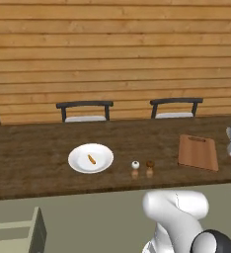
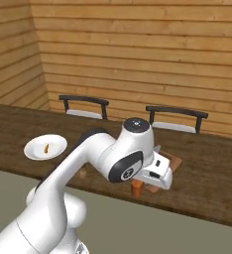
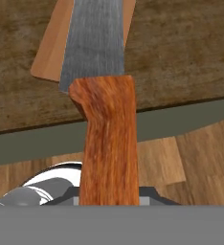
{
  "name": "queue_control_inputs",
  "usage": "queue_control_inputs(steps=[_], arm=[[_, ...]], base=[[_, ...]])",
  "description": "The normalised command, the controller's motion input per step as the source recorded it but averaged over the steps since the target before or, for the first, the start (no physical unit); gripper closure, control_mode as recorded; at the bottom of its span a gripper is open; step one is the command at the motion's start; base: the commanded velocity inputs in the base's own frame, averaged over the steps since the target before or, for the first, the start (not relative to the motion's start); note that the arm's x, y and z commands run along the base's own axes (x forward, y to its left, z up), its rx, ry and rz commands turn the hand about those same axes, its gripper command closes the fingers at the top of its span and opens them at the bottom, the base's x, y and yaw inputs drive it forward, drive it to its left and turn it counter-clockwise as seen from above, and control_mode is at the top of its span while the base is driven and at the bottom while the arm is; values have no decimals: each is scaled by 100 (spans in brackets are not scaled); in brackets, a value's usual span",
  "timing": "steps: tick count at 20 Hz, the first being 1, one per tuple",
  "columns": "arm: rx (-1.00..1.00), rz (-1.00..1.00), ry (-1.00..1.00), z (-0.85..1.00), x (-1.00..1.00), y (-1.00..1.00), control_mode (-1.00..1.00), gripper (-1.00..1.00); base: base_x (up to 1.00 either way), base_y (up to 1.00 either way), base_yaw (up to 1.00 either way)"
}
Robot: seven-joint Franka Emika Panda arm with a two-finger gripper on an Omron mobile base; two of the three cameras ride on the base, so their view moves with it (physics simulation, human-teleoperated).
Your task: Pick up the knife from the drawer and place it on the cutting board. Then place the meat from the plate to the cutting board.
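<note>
While carrying the knife clamped by its wooden handle in the gripper, nearing the cutting board lying just ahead past the counter edge; pointing the blade lengthwise toward it; leaving the meat resting on the plate, well off to the left.

Glossy white arm, dark joints
</note>
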Motion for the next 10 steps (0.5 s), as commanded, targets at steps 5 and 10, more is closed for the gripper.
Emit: queue_control_inputs(steps=[5,10], arm=[[0,0,0,0,0,0,100,100],[1,0,5,-14,84,6,-100,100]], base=[[17,3,0],[0,0,0]])
